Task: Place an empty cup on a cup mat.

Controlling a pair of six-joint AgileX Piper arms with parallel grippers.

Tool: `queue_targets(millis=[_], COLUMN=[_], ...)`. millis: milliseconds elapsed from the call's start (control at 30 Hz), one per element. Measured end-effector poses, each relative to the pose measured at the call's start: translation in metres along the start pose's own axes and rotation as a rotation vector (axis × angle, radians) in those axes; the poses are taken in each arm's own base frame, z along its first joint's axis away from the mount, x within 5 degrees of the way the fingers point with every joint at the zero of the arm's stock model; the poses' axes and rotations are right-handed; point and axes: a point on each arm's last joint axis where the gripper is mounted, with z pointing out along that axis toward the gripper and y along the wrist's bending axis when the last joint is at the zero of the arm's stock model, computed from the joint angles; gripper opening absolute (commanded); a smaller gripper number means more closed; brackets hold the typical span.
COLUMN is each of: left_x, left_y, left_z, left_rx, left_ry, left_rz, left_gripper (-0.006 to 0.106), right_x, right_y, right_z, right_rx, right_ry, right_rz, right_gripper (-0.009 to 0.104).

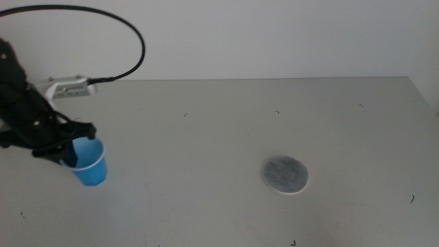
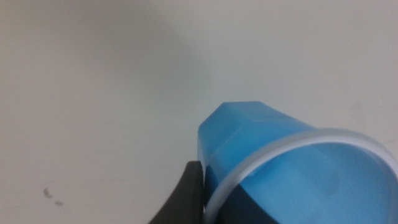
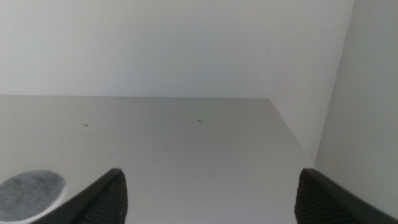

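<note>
The blue cup (image 1: pixel 90 165) is at the table's left side, tilted, with its open mouth facing up and left. My left gripper (image 1: pixel 70 149) is shut on the cup's wall at the rim. In the left wrist view one dark jaw is outside the cup (image 2: pixel 261 149) and the other is inside it, with the left gripper (image 2: pixel 217 188) pinching the pale rim. I cannot tell whether the cup's base touches the table. The grey speckled cup mat (image 1: pixel 285 175) lies flat and bare, right of centre and far from the cup. My right gripper (image 3: pixel 211 208) is open and empty, out of the middle view; the mat (image 3: pixel 30 194) shows beside one of its jaws.
The pale table (image 1: pixel 206 123) carries only a few small dark specks. A white wall rises behind its far edge. A black cable (image 1: pixel 130 27) loops above the left arm. The table's right edge and a side wall show in the right wrist view.
</note>
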Motion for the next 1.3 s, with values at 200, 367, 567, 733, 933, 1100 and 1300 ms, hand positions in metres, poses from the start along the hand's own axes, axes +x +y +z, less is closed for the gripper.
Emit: queue_targets(millis=[200, 367, 567, 733, 933, 1100, 1300], left_x=[-0.018, -0.031, -0.038, -0.037, -0.029, -0.023, -0.021], left_y=[-0.077, -0.133, -0.200, -0.250, -0.297, -0.322, -0.331], left_z=[-0.022, -0.019, -0.004, 0.014, 0.032, 0.044, 0.060], left_rx=[0.057, 0.099, 0.129, 0.149, 0.176, 0.195, 0.207], left_ry=[-0.077, -0.075, -0.023, 0.004, 0.011, 0.012, 0.044], left_rz=[0.089, 0.131, 0.238, 0.325, 0.396, 0.434, 0.436], left_gripper=[0.000, 0.000, 0.000, 0.000, 0.000, 0.000, 0.000], right_x=[0.000, 0.000, 0.000, 0.000, 0.000, 0.000, 0.000], right_y=[0.000, 0.000, 0.000, 0.000, 0.000, 0.000, 0.000], right_z=[0.000, 0.000, 0.000, 0.000, 0.000, 0.000, 0.000], right_rx=[0.000, 0.000, 0.000, 0.000, 0.000, 0.000, 0.000], right_ry=[0.000, 0.000, 0.000, 0.000, 0.000, 0.000, 0.000], right_rz=[0.000, 0.000, 0.000, 0.000, 0.000, 0.000, 0.000], right_gripper=[0.094, 0.094, 0.094, 0.094, 0.094, 0.094, 0.094])
